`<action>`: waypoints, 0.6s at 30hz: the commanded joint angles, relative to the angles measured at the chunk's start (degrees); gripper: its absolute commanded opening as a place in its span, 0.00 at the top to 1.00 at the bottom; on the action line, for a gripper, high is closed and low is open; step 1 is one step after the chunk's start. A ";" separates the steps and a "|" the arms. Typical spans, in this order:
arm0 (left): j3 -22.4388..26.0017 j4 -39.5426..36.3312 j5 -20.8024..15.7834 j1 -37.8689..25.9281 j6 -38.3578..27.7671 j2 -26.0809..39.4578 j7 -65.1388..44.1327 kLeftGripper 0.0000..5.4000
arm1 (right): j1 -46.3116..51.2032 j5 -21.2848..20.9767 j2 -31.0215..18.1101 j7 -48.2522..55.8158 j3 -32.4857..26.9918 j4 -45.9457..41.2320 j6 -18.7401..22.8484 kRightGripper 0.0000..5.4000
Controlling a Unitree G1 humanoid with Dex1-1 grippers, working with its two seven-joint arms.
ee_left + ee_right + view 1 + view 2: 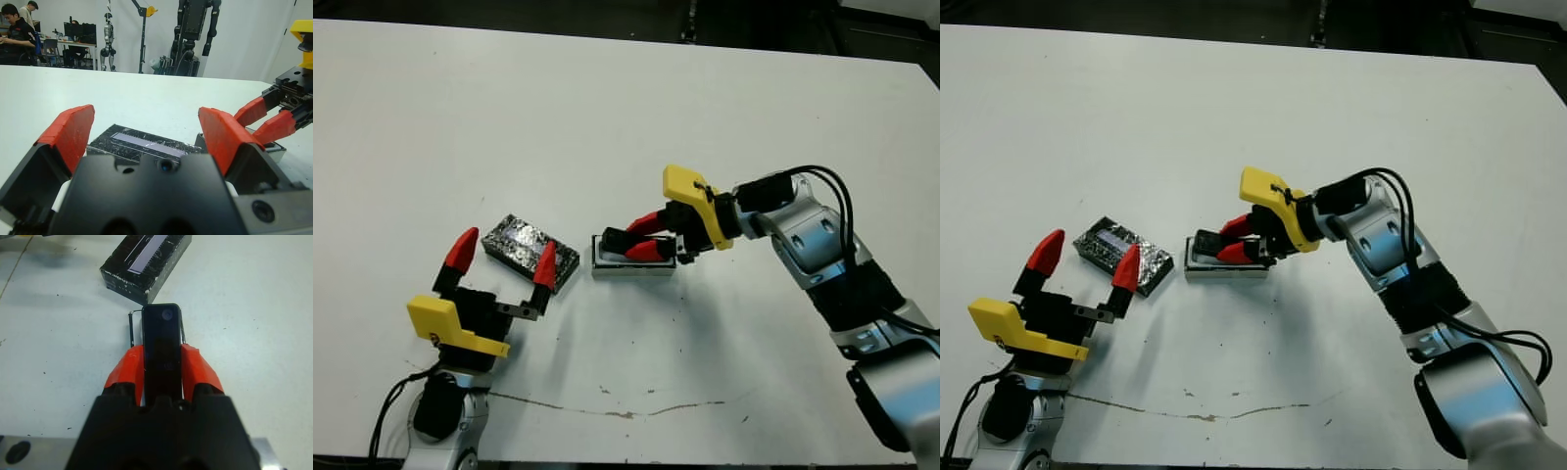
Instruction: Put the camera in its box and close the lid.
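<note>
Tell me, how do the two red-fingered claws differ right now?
The right gripper is shut on the camera, holding it over the box; the left gripper is open and empty. The right one reaches mid-table; the left sits by the lid. Both have red fingers.

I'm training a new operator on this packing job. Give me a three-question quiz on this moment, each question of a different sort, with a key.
1. True or false: the lid is already on the box.
2. Which gripper holds the camera?
A. the left gripper
B. the right gripper
C. neither
3. Fill in: the left gripper's fingers are ___, with nothing between them.

Key
1. False: the lid lies on the table to the robot's left of the box, apart from it.
2. B: its fingers are shut on the camera's long sides, holding it over the box.
3. open
</note>
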 commanded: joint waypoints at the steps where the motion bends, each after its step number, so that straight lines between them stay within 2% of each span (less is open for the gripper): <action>1: -0.15 0.30 0.13 0.74 -0.18 -0.10 0.20 0.00 | 0.50 -1.84 -1.88 0.70 0.74 1.35 0.06 0.69; 7: -0.18 0.15 0.05 0.84 -0.08 -0.13 0.26 0.00 | -0.08 -2.88 -1.85 0.49 1.91 1.06 0.06 0.69; 13: -0.13 0.31 0.23 0.79 -0.34 0.00 0.16 0.00 | 0.20 -3.66 -1.54 -2.43 1.48 -0.51 3.14 0.69; 15: -0.15 0.29 0.22 0.79 -0.34 -0.02 0.17 0.00 | 0.16 -4.18 -1.70 -3.18 1.59 -1.33 2.86 0.62; 18: -0.19 0.28 0.54 0.77 -0.36 -0.06 0.35 0.00 | 0.67 -5.14 -1.91 -3.64 1.38 -2.04 -0.23 0.54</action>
